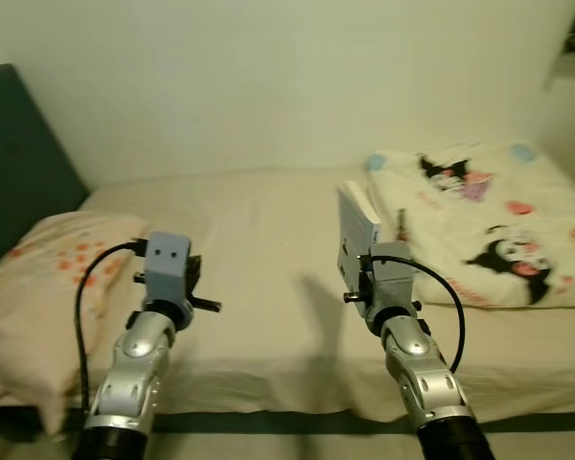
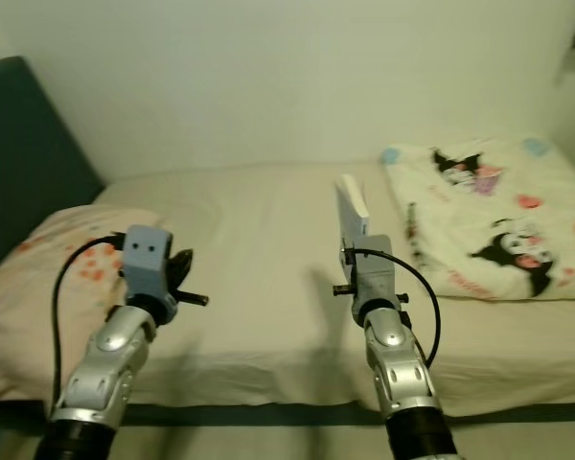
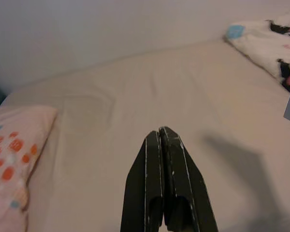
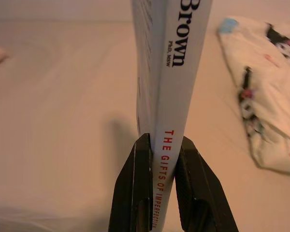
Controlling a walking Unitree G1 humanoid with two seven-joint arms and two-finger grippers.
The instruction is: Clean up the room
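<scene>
At nine o'clock a dark teal headboard (image 1: 19, 163) rises behind a soft cream pillow (image 1: 43, 287) dotted with orange and pink spots, lying at the left end of the bed (image 1: 259, 249); the bed wears a smooth, pale beige sheet with faint creases, running up to a plain light wall (image 1: 268, 77) at twelve o'clock; low at seven o'clock the left claw (image 3: 160, 140) hovers over the sheet just right of the pillow, its two long black fingers pressed flat together with nothing between them; toward five o'clock the right claw (image 4: 160, 150) is raised above the middle of the bed, and its fingers pinch the lower spine of a slim white book (image 4: 171, 72), which stands upright out of the grip; the spine is glossy, carrying dark lettering higher up and red lettering lower down; the book's shadow falls on the sheet to its left; at two o'clock a rumpled white blanket (image 1: 489, 220), fleecy-looking and printed with black-and-white cartoon figures and pink and blue patches, lies heaped on the right end of the bed, apart from the book.
</scene>
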